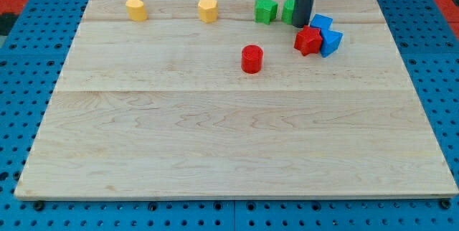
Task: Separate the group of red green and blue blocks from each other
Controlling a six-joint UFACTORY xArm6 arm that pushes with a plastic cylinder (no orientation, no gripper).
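My tip (300, 25) is at the view's top right, just above and left of a red star-shaped block (308, 40). Two blue blocks sit against the red star: one (321, 23) above it and one (330, 41) to its right, touching it. A green block (288, 11) is partly hidden behind the rod. A second green star-shaped block (265, 9) stands just to its left. A red cylinder (252, 58) stands apart, lower and to the left of the group.
Two yellow blocks stand along the board's top edge, one (136, 7) at the left and one (207, 8) nearer the middle. The wooden board (229, 145) lies on a blue pegboard surface.
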